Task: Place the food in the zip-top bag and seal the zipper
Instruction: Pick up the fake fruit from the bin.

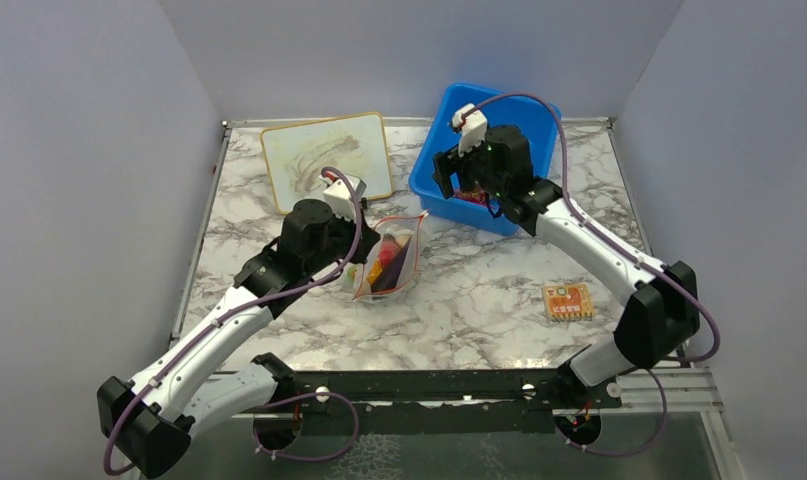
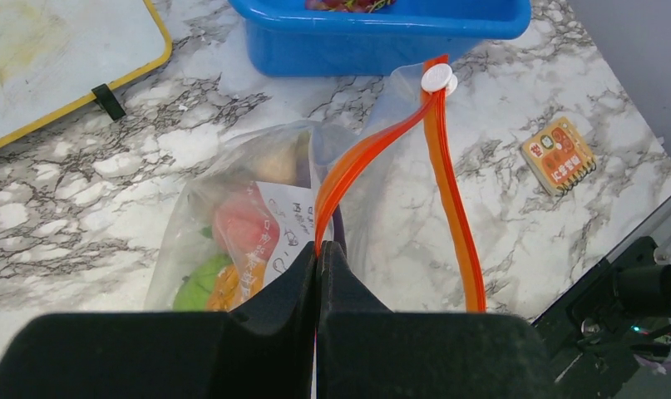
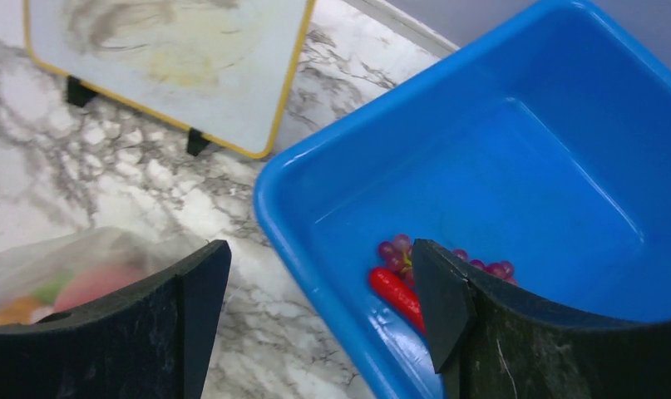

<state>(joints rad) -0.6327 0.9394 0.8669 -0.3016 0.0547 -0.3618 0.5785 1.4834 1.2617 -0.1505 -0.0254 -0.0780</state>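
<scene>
The clear zip-top bag (image 1: 392, 262) lies open at mid-table and holds a pink-red peach (image 2: 240, 226), a green lime (image 2: 200, 283) and an orange piece (image 2: 225, 287). My left gripper (image 2: 318, 249) is shut on the left side of the bag's orange-red zipper (image 2: 361, 158). The zipper's white slider (image 2: 437, 78) sits at the far end. My right gripper (image 3: 319, 266) is open above the near-left rim of the blue bin (image 3: 515, 150). A red chili (image 3: 394, 293) and a grape bunch (image 3: 398, 249) lie in the bin beside its right finger.
A yellow-framed whiteboard (image 1: 324, 155) lies at the back left. A small orange spiral notebook (image 1: 567, 300) lies at the right front. The blue bin (image 1: 494, 150) stands at the back right, close behind the bag.
</scene>
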